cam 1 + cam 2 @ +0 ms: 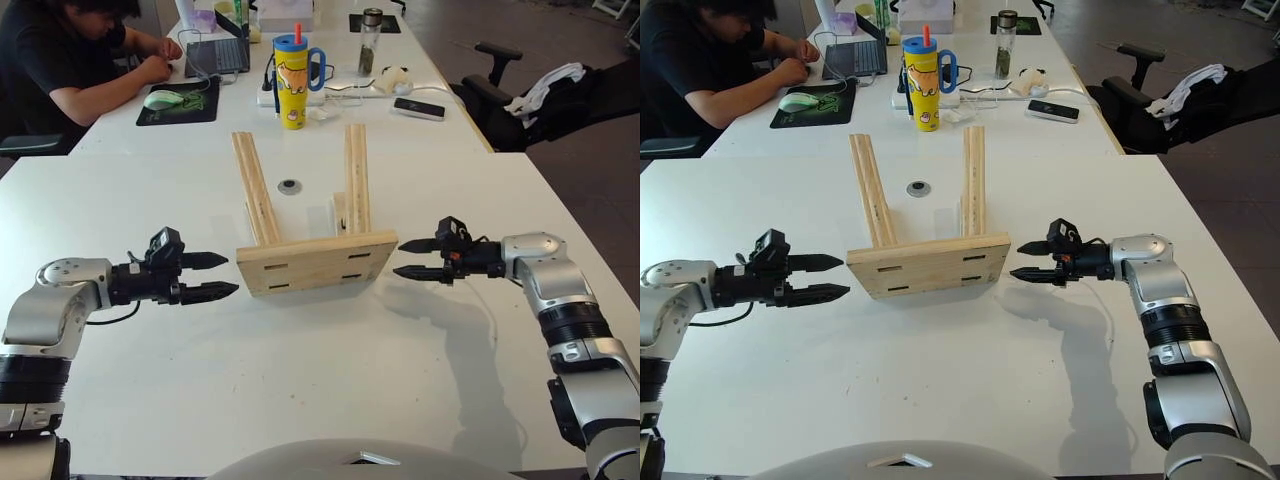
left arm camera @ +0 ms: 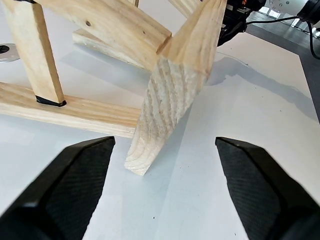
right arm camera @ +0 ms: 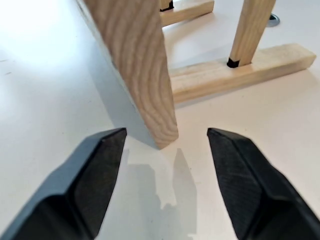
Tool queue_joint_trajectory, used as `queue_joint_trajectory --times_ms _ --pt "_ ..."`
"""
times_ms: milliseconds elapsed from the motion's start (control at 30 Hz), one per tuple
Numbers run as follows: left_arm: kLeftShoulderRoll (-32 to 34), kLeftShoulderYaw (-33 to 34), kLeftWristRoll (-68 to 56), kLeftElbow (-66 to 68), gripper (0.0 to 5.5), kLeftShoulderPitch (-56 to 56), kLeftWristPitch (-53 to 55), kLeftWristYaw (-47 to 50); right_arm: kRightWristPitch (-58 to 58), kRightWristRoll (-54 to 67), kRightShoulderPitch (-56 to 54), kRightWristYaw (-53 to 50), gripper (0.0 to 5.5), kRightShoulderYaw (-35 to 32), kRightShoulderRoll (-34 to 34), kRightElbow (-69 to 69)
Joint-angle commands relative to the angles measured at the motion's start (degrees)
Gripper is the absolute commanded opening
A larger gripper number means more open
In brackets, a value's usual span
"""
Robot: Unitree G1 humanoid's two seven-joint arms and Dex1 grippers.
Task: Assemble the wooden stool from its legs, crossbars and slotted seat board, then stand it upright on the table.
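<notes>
The wooden stool (image 1: 310, 225) lies on its side on the white table (image 1: 330, 380), put together. Its slotted seat board (image 1: 316, 263) stands on edge facing me, and the legs (image 1: 255, 187) run away toward the far side. My left gripper (image 1: 220, 275) is open just off the board's left end (image 2: 165, 100), not touching it. My right gripper (image 1: 410, 258) is open just off the board's right end (image 3: 137, 60), also apart from it. Both sets of jaws point inward at the board's end grain.
A round grommet (image 1: 290, 186) sits in the table between the legs. On the far table stand a yellow cup (image 1: 292, 82), a laptop (image 1: 216, 52), a bottle (image 1: 371, 40) and a phone (image 1: 419, 108). An office chair (image 1: 520, 95) stands at the right.
</notes>
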Motion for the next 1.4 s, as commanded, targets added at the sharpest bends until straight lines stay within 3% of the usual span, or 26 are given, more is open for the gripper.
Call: queue_joint_trajectory --times_ms 33,200,300,467,600,767,967,1067,1200,1300,1400 --pt "-1.8 -4.5 3.8 4.5 3.71 -5.0 -3.7 -1.9 -3.8 -1.2 -4.3 2.2 3.0 1.2 2.4 3.1" --pt "-4.8 -7.4 6.6 9.5 3.71 -9.6 -7.1 -2.5 -6.5 -1.9 -6.5 3.2 3.0 1.5 4.6 5.8" --pt "-6.0 -7.9 6.9 10.9 3.73 -10.8 -7.4 -3.0 -7.1 -1.9 -7.0 3.9 2.58 1.6 4.9 6.9" --pt "-5.1 -9.2 8.0 11.7 2.99 -10.9 -7.2 -4.9 -6.3 -1.7 -7.7 5.7 1.73 1.5 4.5 8.0" --pt "-4.5 -9.2 8.5 12.3 2.4 -10.8 -7.4 -6.2 -5.3 -1.0 -7.6 7.8 1.63 0.9 4.2 7.4" --pt "-1.6 -7.3 4.1 2.7 1.8 -6.0 -1.7 -8.2 7.1 4.9 -0.2 11.8 1.58 0.5 1.1 -10.7" --pt "8.0 4.3 -19.0 -25.3 1.72 4.2 21.4 -8.0 36.9 24.9 13.7 13.2 1.47 -3.5 -14.5 -51.0" --pt "13.5 9.6 -32.8 -26.9 1.67 -4.4 34.5 -7.5 54.1 43.4 5.1 13.7 1.44 -9.7 -21.8 -56.4" --pt "18.3 8.0 -43.7 -17.9 1.55 -23.5 50.5 -9.5 75.3 60.8 -15.0 14.5 1.38 -11.7 -25.0 -45.2" --pt "16.3 2.6 -42.8 -7.1 1.43 -36.2 61.0 -11.4 84.9 63.2 -26.0 14.6 1.35 -4.5 -25.6 -31.4" --pt "11.3 -4.9 -35.2 5.7 1.35 -43.9 63.2 -9.0 85.2 62.9 -36.6 14.4 1.31 9.9 -23.5 -10.4"
